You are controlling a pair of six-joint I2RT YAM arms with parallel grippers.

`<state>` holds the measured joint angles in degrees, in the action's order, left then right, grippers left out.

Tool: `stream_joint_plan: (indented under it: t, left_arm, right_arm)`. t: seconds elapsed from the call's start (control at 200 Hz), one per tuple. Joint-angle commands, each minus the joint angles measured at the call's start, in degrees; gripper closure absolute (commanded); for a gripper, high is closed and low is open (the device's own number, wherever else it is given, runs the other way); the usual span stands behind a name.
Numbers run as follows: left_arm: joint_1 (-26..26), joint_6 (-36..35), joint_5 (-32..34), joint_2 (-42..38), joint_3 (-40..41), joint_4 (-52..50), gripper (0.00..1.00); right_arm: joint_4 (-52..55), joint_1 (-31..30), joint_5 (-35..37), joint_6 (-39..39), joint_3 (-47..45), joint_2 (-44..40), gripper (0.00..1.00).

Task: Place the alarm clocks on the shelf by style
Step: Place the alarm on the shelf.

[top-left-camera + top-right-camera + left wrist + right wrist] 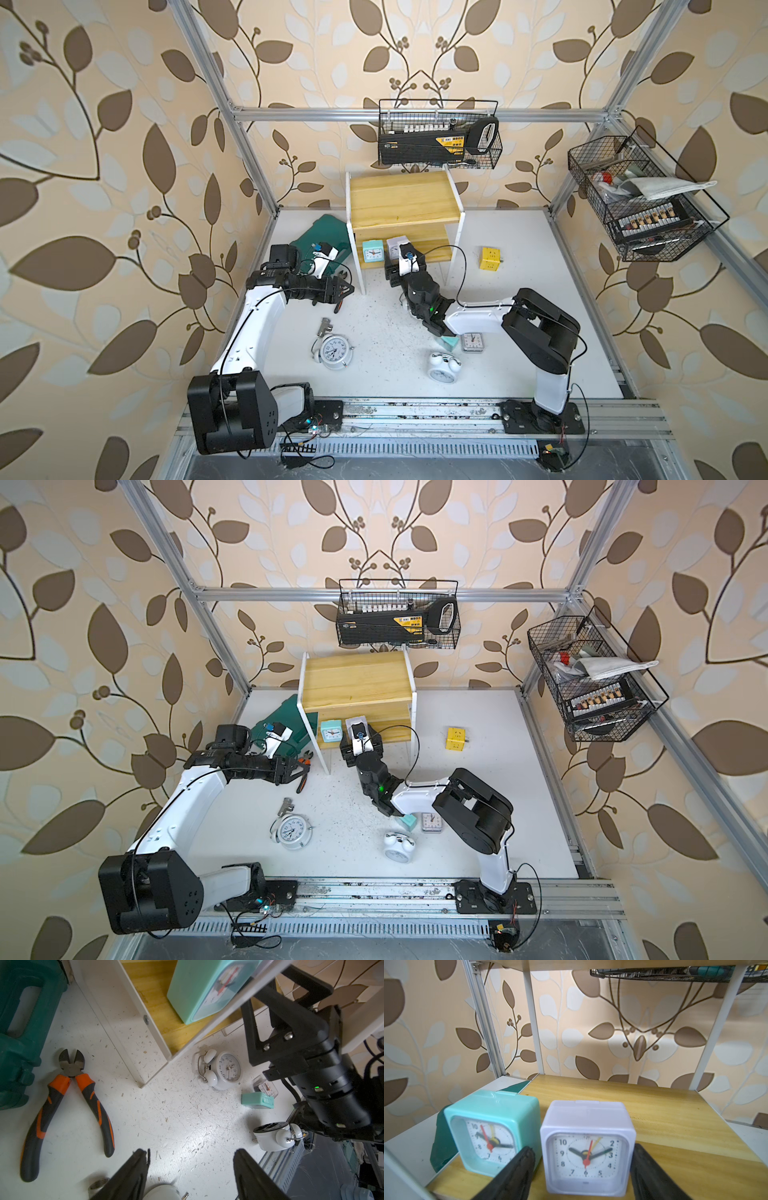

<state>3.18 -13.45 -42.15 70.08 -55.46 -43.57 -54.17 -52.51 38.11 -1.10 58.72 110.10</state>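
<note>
Our right hand (pixel 582 1148) has its jaws spread slightly wider than the lilac clock (pixel 587 1124), flanking it, gripping nothing as far as we can see. That clock stands upright on the lower board of the shelf (pixel 654 1109), just beside a mint clock (pixel 492 1109). Our left hand (pixel 191 1150) hangs open and empty above the surface (pixel 187 1115). We judge this the letting-go step; next we should back straight out without nudging either clock, then fetch the grey clock (pixel 472 343), near a round twin-bell clock (pixel 444 365).
</note>
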Motion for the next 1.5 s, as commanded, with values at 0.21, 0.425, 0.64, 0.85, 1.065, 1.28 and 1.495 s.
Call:
stream_joint_plan:
  t: [0.21,0.425,0.64,0.85,1.065,1.28,1.495]
  left_arm:
    - [0.2,-1.1,-1.5,-1.5,0.2,-0.7,0.31]
    - [0.2,-1.1,-1.4,-1.5,0.3,-0.7,0.31]
    - [0.2,-1.0,-1.4,-1.7,0.2,-0.8,0.31]
    - [0.1,-1.1,-1.2,-1.9,0.2,-1.0,0.31]
    - [0.2,-1.0,-1.4,-1.8,0.2,-1.0,0.31]
    - [0.2,-1.0,-1.5,-2.0,0.2,-1.0,0.31]
    - [0.2,-1.0,-1.5,-2.4,0.1,-1.1,0.31]
  right_arm:
    - [-0.6,-0.1,-4.8,-0.5,-1.9,-1.8,0.38]
    - [-0.9,-0.1,-5.2,-0.2,-3.2,-3.1,0.39]
    - [6.6,-0.1,-6.1,-1.7,-5.1,-9.6,0.26]
    - [31.2,-0.1,-9.1,-8.2,-3.1,-17.6,0.18]
    - [60.4,0.3,-12.7,-18.1,0.0,-24.7,0.14]
    - [83.6,2.8,-14.9,-27.2,1.9,-29.6,0.11]
    - [96.9,9.1,-22.8,-33.1,0.4,-33.7,0.11]
